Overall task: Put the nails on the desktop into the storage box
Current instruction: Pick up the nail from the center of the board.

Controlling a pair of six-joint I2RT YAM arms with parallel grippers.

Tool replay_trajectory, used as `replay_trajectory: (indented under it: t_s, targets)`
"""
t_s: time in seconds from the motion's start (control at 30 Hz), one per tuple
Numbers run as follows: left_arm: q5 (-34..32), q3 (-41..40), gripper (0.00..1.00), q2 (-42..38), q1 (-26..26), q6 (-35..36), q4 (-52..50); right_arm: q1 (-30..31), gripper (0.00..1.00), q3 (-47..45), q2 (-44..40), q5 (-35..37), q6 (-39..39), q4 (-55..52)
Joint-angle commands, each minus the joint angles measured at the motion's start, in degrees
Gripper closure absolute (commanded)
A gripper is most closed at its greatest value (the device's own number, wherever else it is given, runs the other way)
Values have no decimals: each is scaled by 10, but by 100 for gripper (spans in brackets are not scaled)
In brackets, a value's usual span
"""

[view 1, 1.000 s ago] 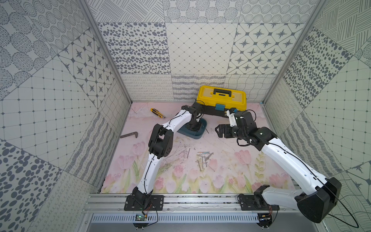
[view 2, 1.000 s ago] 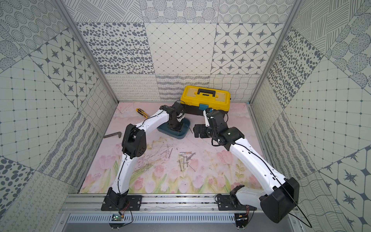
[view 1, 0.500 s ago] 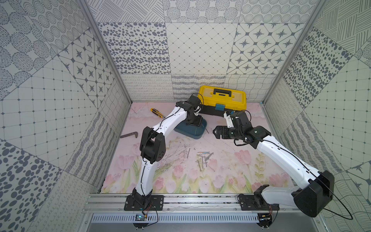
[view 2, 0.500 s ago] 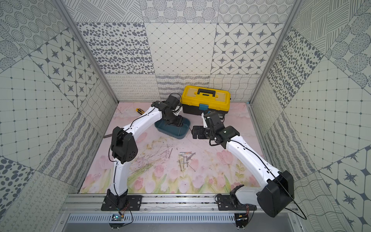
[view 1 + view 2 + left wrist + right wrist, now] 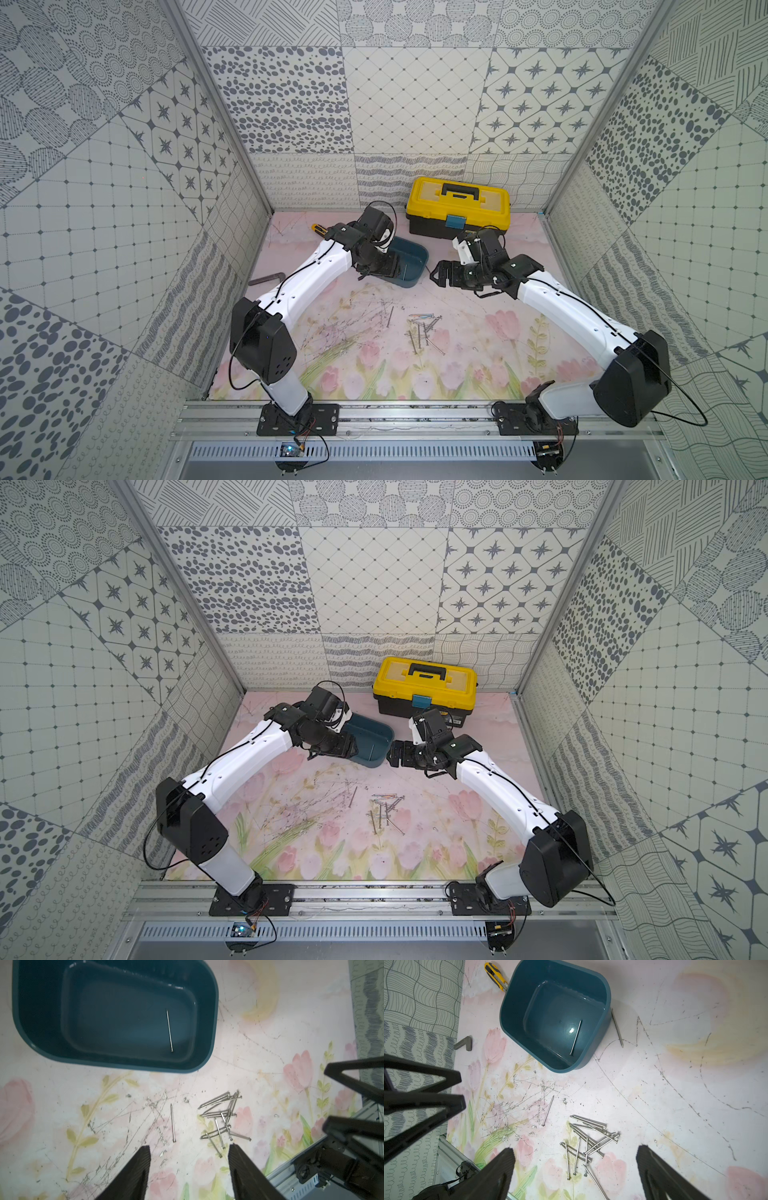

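The teal storage box (image 5: 417,254) (image 5: 376,734) stands at the back of the tulip-printed desktop (image 5: 478,365). One nail (image 5: 169,1030) (image 5: 575,1038) lies inside the storage box (image 5: 37,1012) (image 5: 512,1007). A pile of several nails (image 5: 424,332) (image 5: 384,812) (image 5: 222,1120) (image 5: 589,1140) lies mid-desktop. A single nail (image 5: 390,316) (image 5: 172,1123) (image 5: 548,1110) lies just left of the pile. Another nail (image 5: 617,1027) rests against the box's outer wall. My left gripper (image 5: 380,271) (image 5: 338,751) (image 5: 189,1147) hangs open and empty over the box's near left edge. My right gripper (image 5: 437,276) (image 5: 393,756) (image 5: 576,1150) hovers wide open and empty, right of the box.
A yellow-and-black toolbox (image 5: 457,203) stands against the back wall. A yellow utility knife (image 5: 318,227) (image 5: 494,972) lies left of the box. A dark L-shaped bar (image 5: 268,277) (image 5: 464,1043) lies by the left wall. Patterned walls enclose three sides; a metal rail (image 5: 415,415) runs along the front.
My left gripper has opened and swung from over the box's middle toward its left end. The right gripper has drifted slightly left, still wide open.
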Motion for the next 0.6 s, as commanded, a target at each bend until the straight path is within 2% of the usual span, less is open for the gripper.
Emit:
replay_trajectory:
  t_s: [0.0,0.27,0.57]
  targets:
    - [13,-98,37,-60,-1,-19,-17,12,3,8,15,-19,11,20]
    - [20,-203,41,-82,-11,-28,18,30,3,-13,27,-31,29,33]
    - [12,-237,45,-29,-50,-47,73,44,3,-38,26,-30,59,59]
